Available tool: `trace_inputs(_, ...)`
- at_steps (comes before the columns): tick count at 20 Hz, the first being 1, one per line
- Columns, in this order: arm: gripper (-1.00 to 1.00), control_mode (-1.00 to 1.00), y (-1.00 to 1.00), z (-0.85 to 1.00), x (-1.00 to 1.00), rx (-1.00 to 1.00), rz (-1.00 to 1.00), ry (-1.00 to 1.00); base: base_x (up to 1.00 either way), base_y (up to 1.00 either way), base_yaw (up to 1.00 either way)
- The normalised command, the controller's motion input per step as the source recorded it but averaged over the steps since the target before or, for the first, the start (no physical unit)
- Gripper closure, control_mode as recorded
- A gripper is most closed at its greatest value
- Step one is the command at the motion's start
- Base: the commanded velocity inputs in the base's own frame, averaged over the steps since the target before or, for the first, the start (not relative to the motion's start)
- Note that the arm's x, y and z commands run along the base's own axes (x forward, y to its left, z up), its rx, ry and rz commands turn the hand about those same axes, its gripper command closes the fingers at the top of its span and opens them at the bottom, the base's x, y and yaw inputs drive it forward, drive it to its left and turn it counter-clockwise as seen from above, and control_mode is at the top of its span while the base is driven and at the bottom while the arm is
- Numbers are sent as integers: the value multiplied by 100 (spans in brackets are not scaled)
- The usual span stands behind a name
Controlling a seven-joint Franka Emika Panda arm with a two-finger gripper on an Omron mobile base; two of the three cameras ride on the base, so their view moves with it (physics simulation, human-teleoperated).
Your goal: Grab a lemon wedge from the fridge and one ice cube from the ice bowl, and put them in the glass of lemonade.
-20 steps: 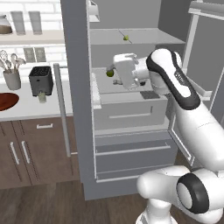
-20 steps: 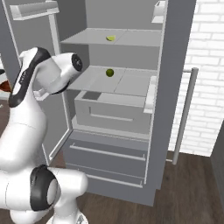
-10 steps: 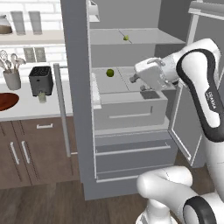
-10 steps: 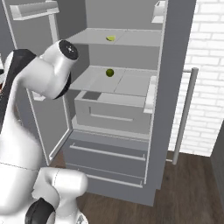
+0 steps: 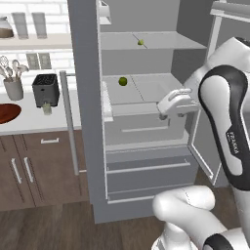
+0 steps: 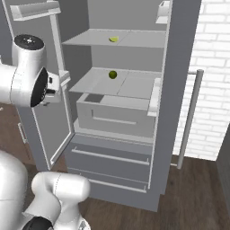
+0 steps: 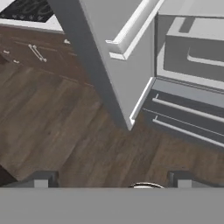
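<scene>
On the far left of the left base view, the wooden ice bowl (image 5: 7,113) is sitting at the counter's (image 5: 29,119) edge, with a grey utensil cup (image 5: 13,88) behind it. Next comes the black toaster (image 5: 45,89), and the small glass of lemonade (image 5: 47,108) is standing just in front of it. Two tall greyish glasses (image 5: 29,24) are resting on the shelf above.

Moving right, the fridge (image 5: 85,146) is standing with both upper doors swung open. Inside, a small yellow-green lemon wedge (image 5: 140,42) is lying on the top shelf, and a rounder green fruit (image 5: 122,81) is sitting on the shelf below, above the pulled-out drawer (image 5: 146,128).

Further right, the gripper (image 5: 168,105) is hovering in front of that drawer, well apart from the wedge. In the hand view its fingertips (image 7: 43,178) are standing spread wide, holding nothing, and pointing down at the wooden floor (image 7: 65,131) beside the door's lower corner.
</scene>
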Motion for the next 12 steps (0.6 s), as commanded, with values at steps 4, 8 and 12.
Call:
trace_inputs(4,-100,-100,-19,-27,-45,-25,-8,0,0,0,0)
trace_inputs(8,-100,-100,-39,0,-53,-12,-26,0,0,0,0)
trace_inputs(12,-100,-100,-37,3,-51,0,-31,0,0,0,0)
